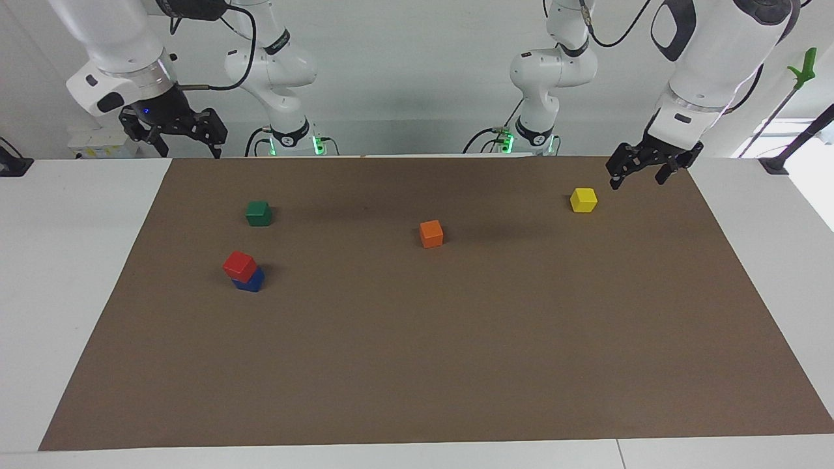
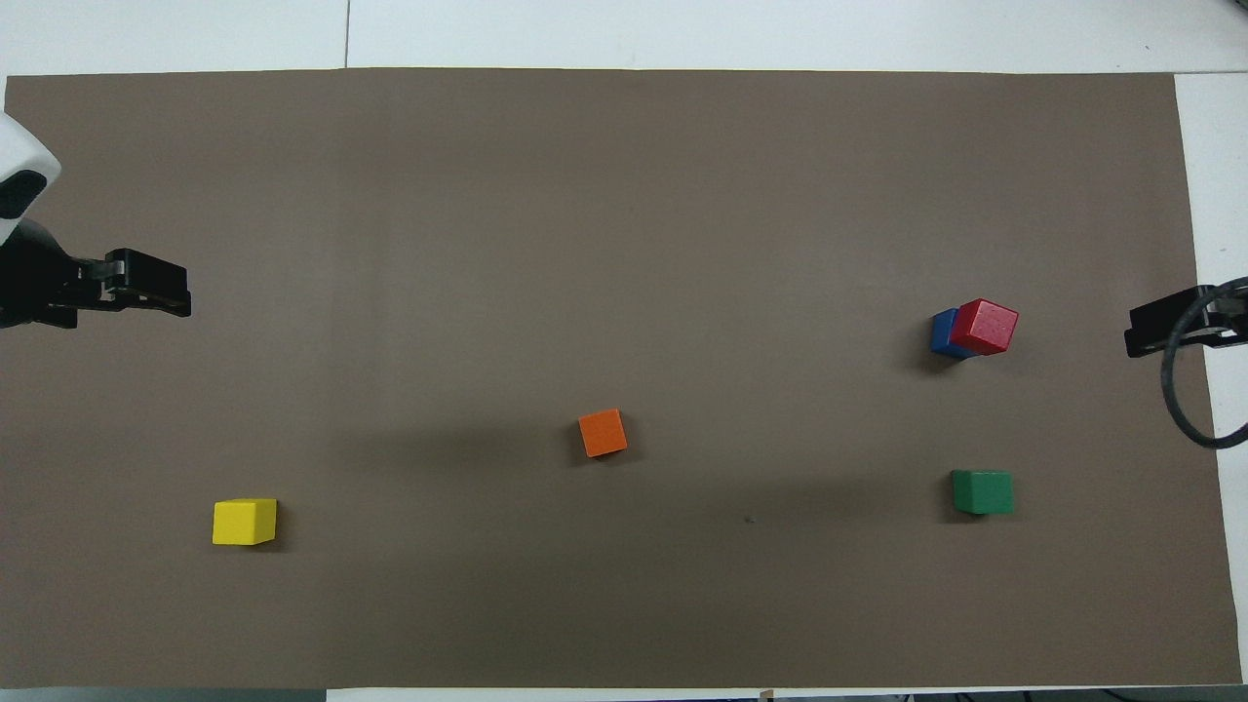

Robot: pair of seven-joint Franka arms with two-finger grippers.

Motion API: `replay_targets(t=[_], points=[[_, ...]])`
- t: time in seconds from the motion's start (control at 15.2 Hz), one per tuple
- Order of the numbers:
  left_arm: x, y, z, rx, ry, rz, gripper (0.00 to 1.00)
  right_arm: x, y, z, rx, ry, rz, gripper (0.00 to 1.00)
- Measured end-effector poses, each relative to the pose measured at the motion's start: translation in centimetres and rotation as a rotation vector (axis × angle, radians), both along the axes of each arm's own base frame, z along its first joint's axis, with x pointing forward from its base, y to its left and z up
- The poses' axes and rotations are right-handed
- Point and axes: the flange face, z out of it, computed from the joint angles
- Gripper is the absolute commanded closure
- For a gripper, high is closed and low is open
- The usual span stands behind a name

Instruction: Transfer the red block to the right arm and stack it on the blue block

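bright, even light | soft short shadows beside blocks | sharp focus | no glare

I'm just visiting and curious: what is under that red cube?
The red block sits on the blue block, slightly off-centre, so part of the blue one shows. The blue block's top face is mostly covered. Both grippers are raised and away from the stack.

A brown mat [image 1: 417,365] covers the desk. On it, an orange cube [image 1: 431,234] sits near the middle, a green cube [image 1: 258,213] toward the right arm's end, and a yellow cube [image 1: 583,200] toward the left arm's end near the robots' edge.
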Motion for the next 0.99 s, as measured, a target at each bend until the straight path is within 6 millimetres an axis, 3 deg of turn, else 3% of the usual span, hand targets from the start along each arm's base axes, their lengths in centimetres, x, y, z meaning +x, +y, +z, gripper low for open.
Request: replay_targets(t=[0.46, 0.99], points=[[0.0, 0.0, 0.0, 0.0, 0.0, 0.0, 0.0, 0.8, -0.3, -1.3, 0.074, -0.082, -0.035, 0.0], [0.0, 0.0, 0.0, 0.0, 0.0, 0.0, 0.0, 0.5, -0.8, -1.0, 0.097, -0.09, -0.05, 0.0]])
